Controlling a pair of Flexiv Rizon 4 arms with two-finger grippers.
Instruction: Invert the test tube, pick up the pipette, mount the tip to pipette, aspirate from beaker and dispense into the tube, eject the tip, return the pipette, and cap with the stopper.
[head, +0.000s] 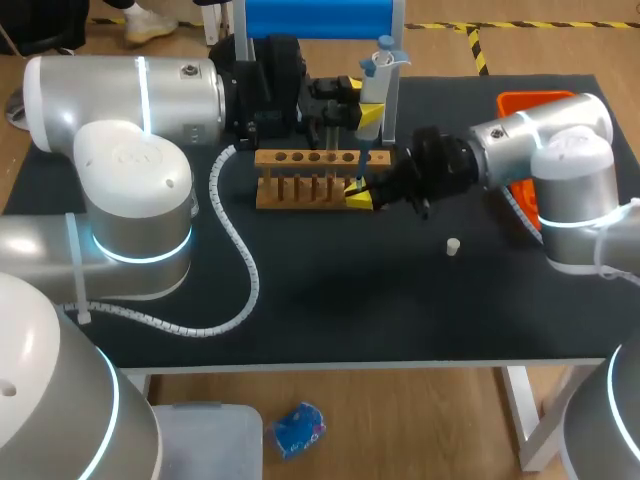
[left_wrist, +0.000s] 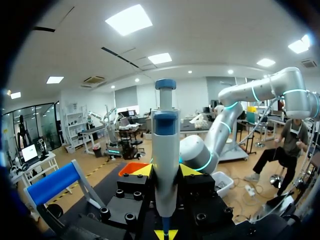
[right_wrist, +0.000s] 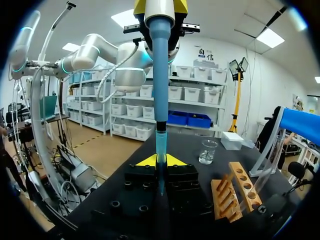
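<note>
Two arms over one dark table (head: 330, 310). From the frame's left, left arm (head: 130, 200), reaching to upper middle; left gripper (head: 368, 115) clamped from both sides on one pipette (head: 378, 70), held upright. Just below, at centre, one wooden rack (head: 300, 180) (a row of holes along its top). In front of the rack's right end, right gripper (head: 362, 195), yellow tips pinched on one pipette tip (right_wrist: 160, 150), with the pipette's lower end meeting it from above. Ahead of that gripper, one glass beaker (right_wrist: 207, 151). Right of centre, alone on the table, one white stopper (head: 453, 246). Upper right, one orange bin (head: 525, 105), partly behind right arm (head: 570, 170).
</note>
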